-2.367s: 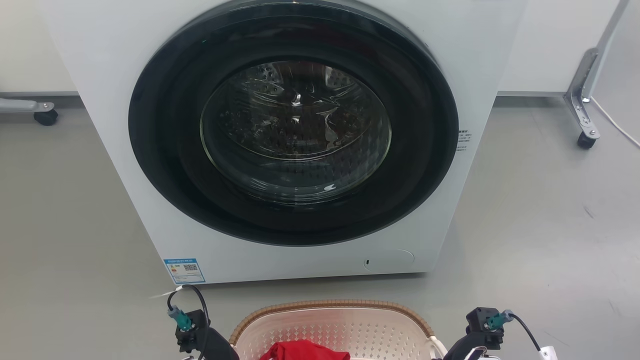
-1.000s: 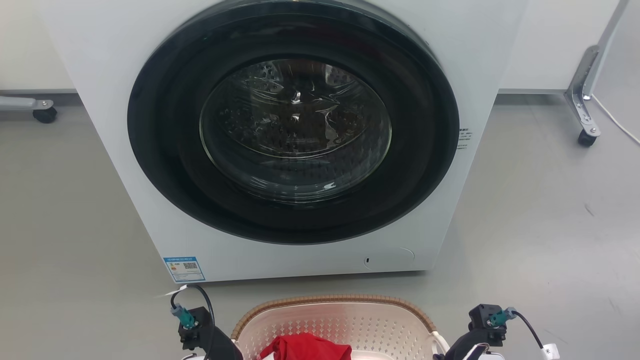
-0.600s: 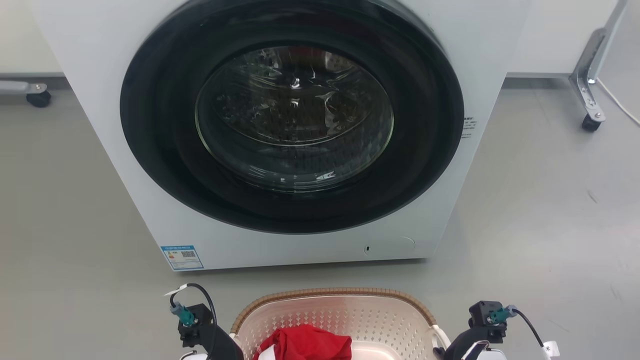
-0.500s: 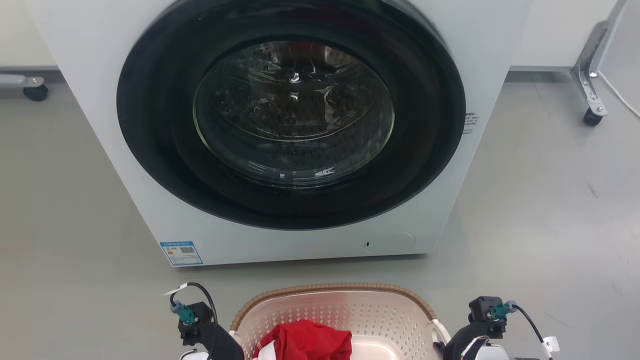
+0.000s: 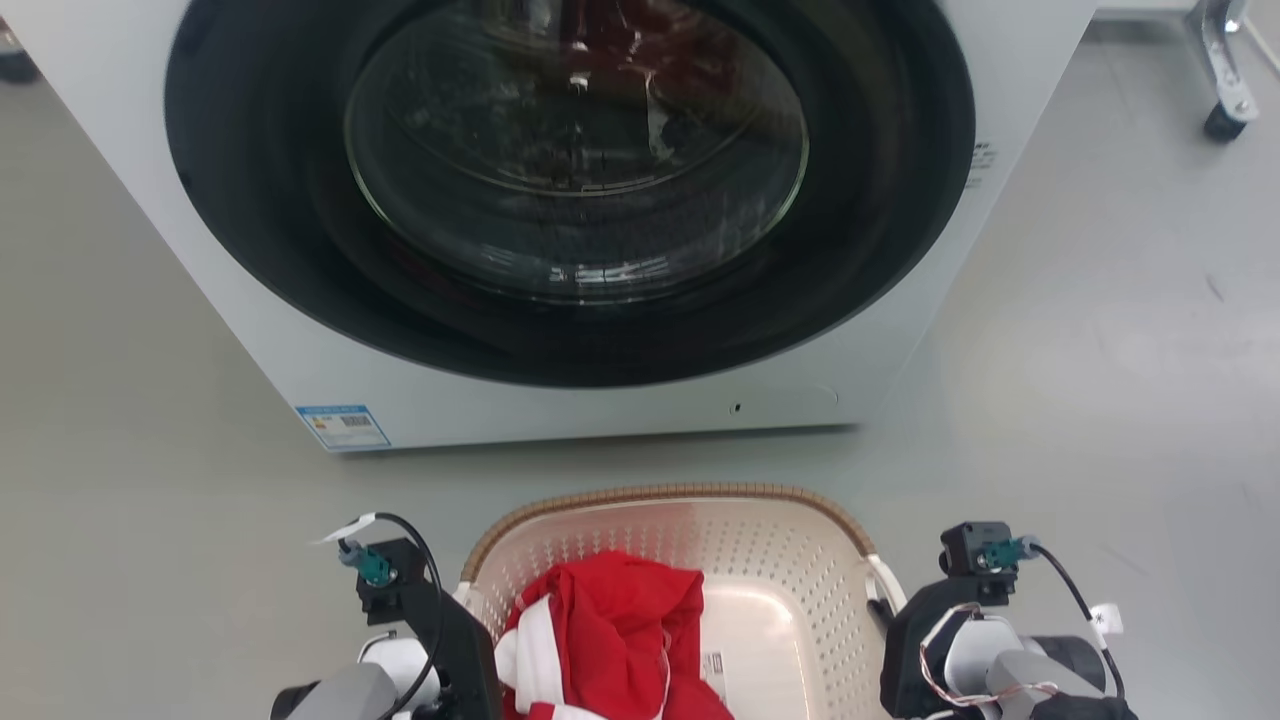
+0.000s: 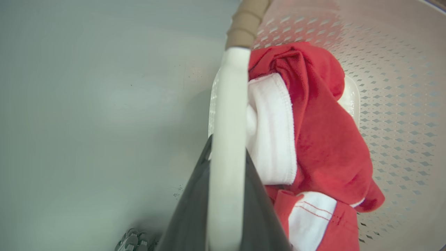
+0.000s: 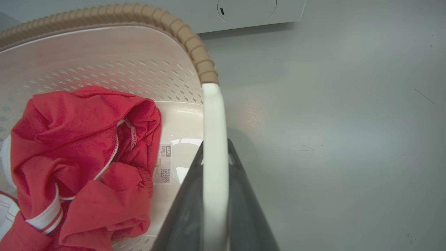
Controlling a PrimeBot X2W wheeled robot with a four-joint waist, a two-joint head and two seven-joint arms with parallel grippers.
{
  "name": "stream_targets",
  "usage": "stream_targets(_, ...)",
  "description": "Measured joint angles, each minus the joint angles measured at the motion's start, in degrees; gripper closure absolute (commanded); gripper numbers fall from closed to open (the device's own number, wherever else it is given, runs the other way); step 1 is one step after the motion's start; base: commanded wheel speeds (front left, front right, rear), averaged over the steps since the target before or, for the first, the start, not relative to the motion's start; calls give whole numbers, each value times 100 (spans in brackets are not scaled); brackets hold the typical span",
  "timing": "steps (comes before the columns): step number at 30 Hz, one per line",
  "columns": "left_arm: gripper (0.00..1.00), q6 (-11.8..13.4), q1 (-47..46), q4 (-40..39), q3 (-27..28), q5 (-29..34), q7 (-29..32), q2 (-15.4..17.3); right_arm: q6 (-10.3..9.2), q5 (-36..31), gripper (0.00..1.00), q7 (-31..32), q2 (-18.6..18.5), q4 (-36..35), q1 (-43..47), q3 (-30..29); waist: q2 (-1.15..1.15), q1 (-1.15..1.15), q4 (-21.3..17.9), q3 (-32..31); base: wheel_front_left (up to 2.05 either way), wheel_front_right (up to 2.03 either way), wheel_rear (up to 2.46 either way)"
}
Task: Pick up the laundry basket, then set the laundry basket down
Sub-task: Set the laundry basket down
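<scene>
Head view: the laundry basket [image 5: 790, 560] is held between my two grippers, its brown rim [image 5: 660, 493] toward the washer [image 5: 560, 415] that stands beyond my fingertips, with a red-and-white garment [image 5: 610, 630] heaped inside, nearer my left gripper [image 6: 228, 150]. Left wrist view: the left gripper is clamped on the white loop handle [image 6: 228, 104], one dark finger on each side of it, the garment just inward and the grey floor [image 6: 87, 122] outward. Right wrist view: my right gripper [image 7: 215, 146] clasps the opposite white handle [image 7: 214, 115] likewise, the basket's small bottom label [image 7: 166, 164] just inward of it
</scene>
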Motion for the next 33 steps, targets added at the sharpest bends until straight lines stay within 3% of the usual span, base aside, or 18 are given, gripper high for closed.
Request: stream_targets(33,100,151,-1354,-146,-90,224,-1248,58,-155,-420,100,-1131,-169,-192,-1305,194,0,0,11,2489,0,0,0)
